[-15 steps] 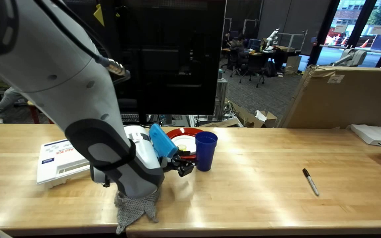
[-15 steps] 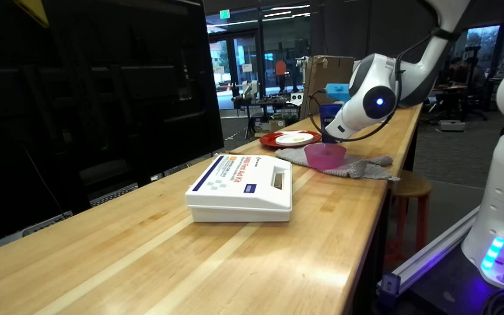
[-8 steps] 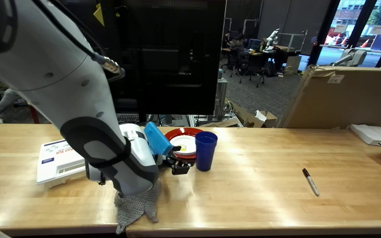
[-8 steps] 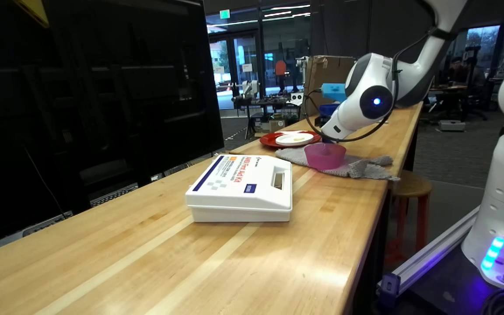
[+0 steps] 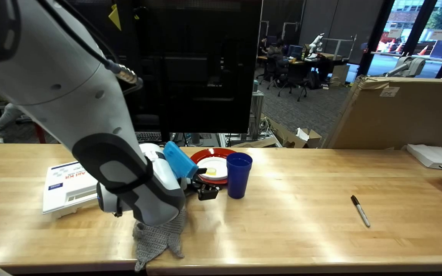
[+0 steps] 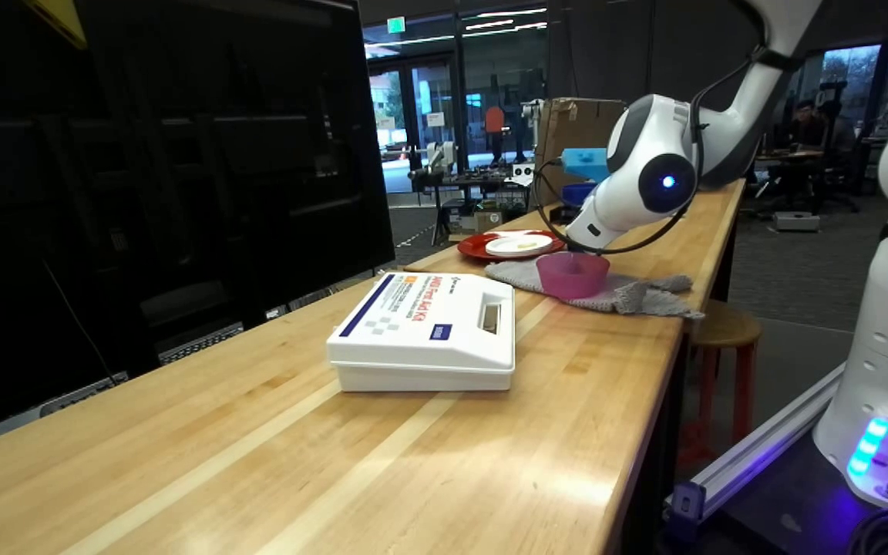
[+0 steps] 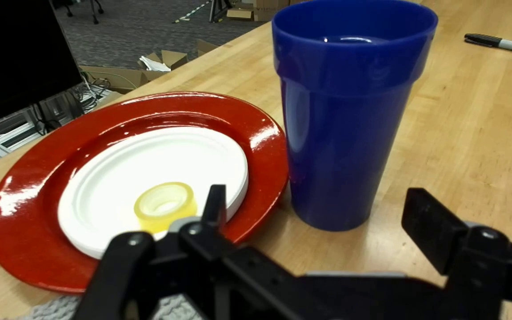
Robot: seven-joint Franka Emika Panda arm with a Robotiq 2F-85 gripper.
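Wrist view: gripper (image 7: 316, 200), fingers (image 7: 434, 226) spread wide, clear of blue cup (image 7: 349, 120) standing at 2 o'clock; gray cloth (image 7: 57, 310) cut off at 8. In an exterior view, arm (image 5: 83, 99) hides 3 o'clock end of first aid kit (image 5: 69, 188). In an exterior view, wrist (image 6: 606, 216) covers most of cup, fingers unclear.

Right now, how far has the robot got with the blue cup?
Looks done: the fingers are spread open and face the blue cup, which stands upright on the table. In hand: nothing, since gaps show between both fingers and the blue cup. Left: perhaps taking hold of it, as it stands free, next to the red plate.
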